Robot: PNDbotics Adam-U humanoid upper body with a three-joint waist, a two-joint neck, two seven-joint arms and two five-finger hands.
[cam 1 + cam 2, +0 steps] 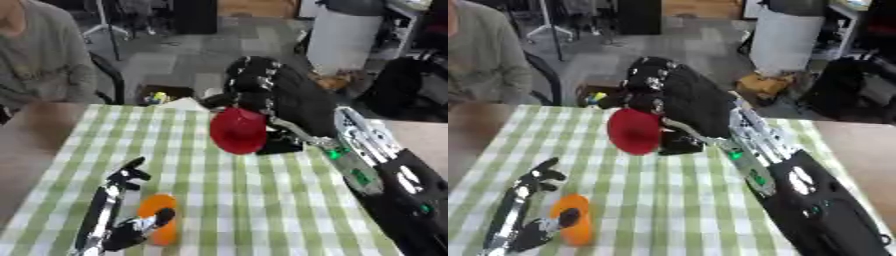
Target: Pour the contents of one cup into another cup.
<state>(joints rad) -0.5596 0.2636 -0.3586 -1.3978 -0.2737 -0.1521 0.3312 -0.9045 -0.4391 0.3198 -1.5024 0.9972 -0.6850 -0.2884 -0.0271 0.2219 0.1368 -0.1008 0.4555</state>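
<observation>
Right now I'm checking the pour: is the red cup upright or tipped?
Tipped. The red cup, held by the right robot hand, shows a round face to the camera. Contents: cannot tell.

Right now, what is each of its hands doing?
Left hand: open beside the orange cup on the checked tablecloth.
Right hand: shut on the red cup, held tipped above the table.

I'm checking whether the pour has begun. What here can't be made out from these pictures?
- Red cup: its mouth faces the camera in both eye views, but any contents can't be made out.
- Right hand: its fingers fall behind the cup and blur; the grip is unclear.
- Orange cup: the left hand covers part of it; its inside cannot be seen.
- Left arm: cut off by the bottom edge.
</observation>
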